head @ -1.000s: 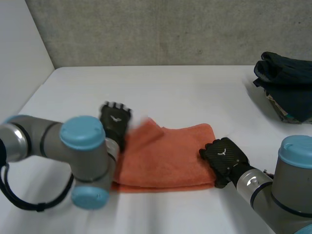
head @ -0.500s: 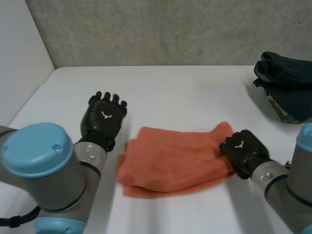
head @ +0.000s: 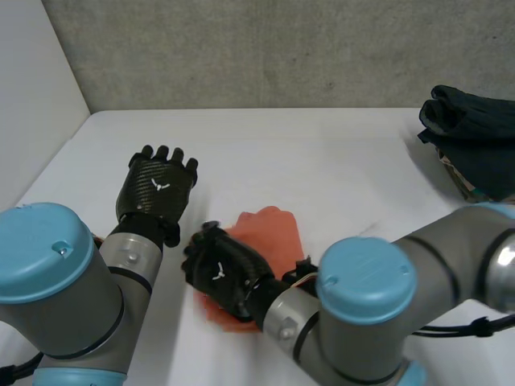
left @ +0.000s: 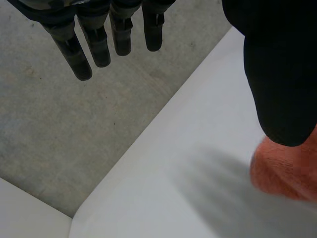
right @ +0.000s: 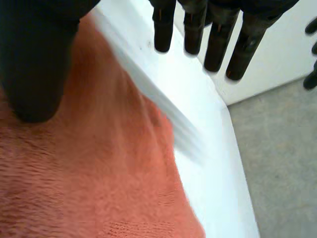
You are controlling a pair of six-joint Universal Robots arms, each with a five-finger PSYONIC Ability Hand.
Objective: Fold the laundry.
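The right hand lies low over the near left part of the orange towel, its back turned up toward the head camera. In its own wrist view the fingers run out straight and apart, past the towel's edge and over bare white counter, with nothing caught between them. The thumb stands well clear of the fingers and sits above the towel; whether it presses the cloth I cannot tell. So this hand is spread and grips nothing. Its arm reaches across from the right side, covering the near right part of the towel.

The left hand hovers flat just left of the towel and apart from it, palm down. Its fingers are straight and side by side, pointing toward the back wall, and its thumb hangs clear of them with nothing held. In the left wrist view a rounded bit of the towel shows just beyond the thumb tip.

The towel lies folded over on the counter beneath the right hand and arm, a rounded hump of it rising on the far side of the right hand.

Well apart, at the counter's far right edge, sits a pile of dark clothes.
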